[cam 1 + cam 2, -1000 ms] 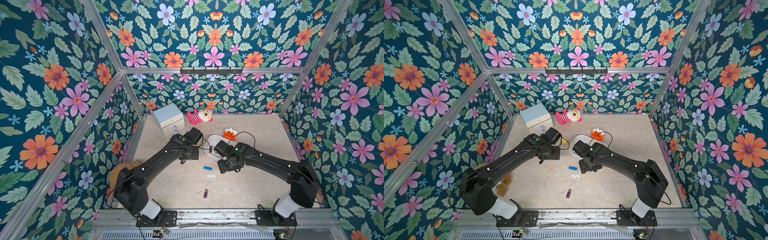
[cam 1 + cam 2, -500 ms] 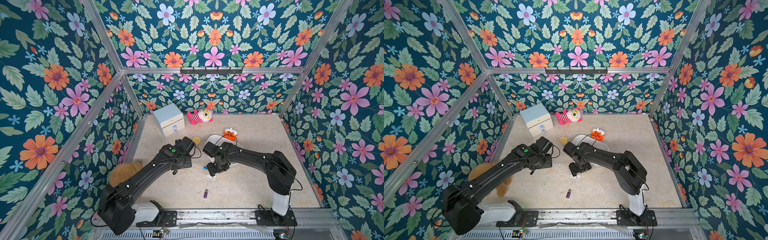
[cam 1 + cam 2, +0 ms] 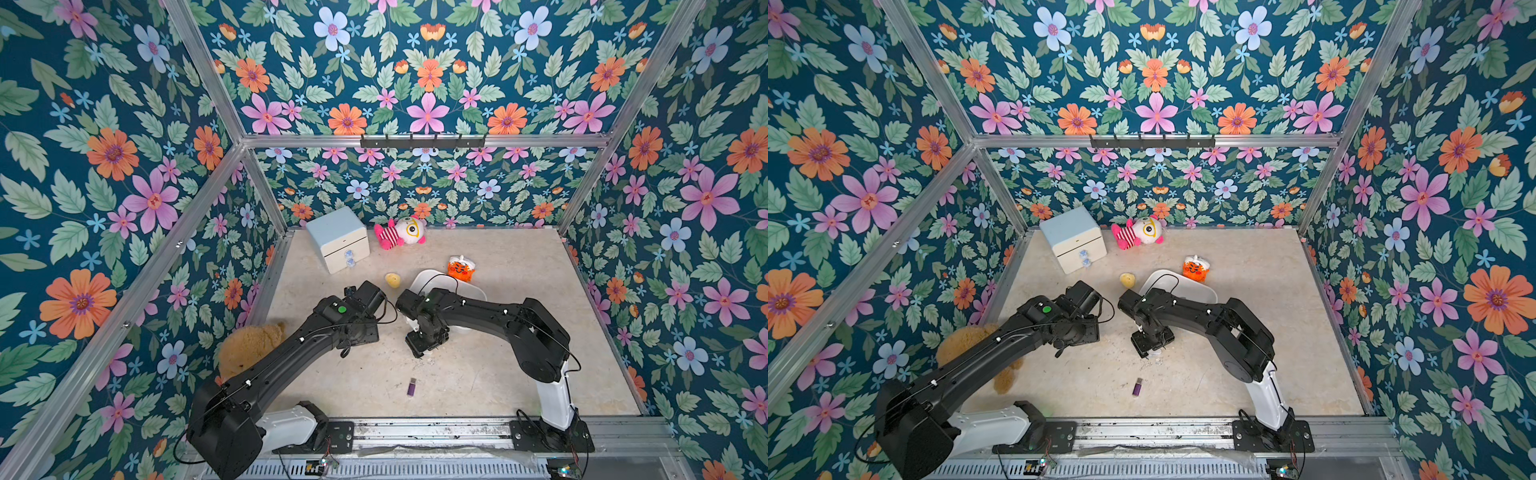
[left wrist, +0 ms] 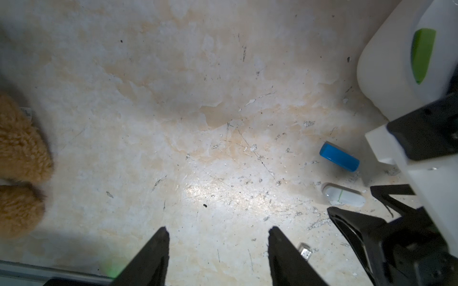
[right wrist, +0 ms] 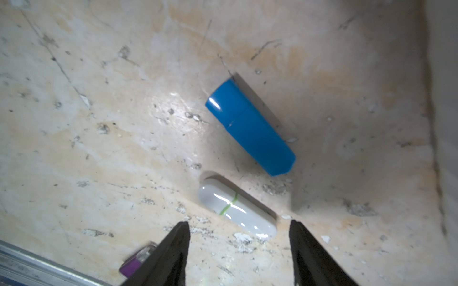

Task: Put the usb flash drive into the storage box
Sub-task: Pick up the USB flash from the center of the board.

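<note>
Right gripper [image 5: 239,222] hangs spread right over the white usb flash drive [image 5: 236,206], left gripper [image 4: 218,230] near it, also spread and empty.

Storage box [image 3: 422,279] half under right arm [image 3: 490,309], purple drive [image 5: 131,268] half behind right claw [image 5: 239,222].

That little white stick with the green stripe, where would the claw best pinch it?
Probably across its two long sides near the green band, coming straight down. The white flash drive lies flat on the table, long and slim, so its width suits the jaws. The blue drive lies close by, not touching.
</note>
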Controlling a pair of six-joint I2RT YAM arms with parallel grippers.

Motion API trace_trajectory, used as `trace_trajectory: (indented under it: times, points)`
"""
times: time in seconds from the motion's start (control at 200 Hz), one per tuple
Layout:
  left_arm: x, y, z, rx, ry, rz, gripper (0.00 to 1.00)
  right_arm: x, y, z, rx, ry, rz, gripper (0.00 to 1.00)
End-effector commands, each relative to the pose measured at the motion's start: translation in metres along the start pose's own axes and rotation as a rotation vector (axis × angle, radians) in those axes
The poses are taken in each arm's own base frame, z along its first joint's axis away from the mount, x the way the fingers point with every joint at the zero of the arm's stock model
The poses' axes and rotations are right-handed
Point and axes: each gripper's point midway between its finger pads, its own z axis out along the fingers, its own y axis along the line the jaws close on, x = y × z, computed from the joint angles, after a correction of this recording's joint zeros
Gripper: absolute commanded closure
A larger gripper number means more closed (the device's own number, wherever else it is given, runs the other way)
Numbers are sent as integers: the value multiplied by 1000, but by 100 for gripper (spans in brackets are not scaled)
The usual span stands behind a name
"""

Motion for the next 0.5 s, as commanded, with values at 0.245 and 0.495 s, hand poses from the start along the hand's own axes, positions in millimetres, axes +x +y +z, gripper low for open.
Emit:
trace_trajectory:
  times: [0.245,0.495]
  points:
    - [1,4,-2,-13,-4,-1,34,8,-3,2,18,39,-18,40]
    - [-1,3,-1,-13,-5,4,33,21,-5,5,18,70,-22,45]
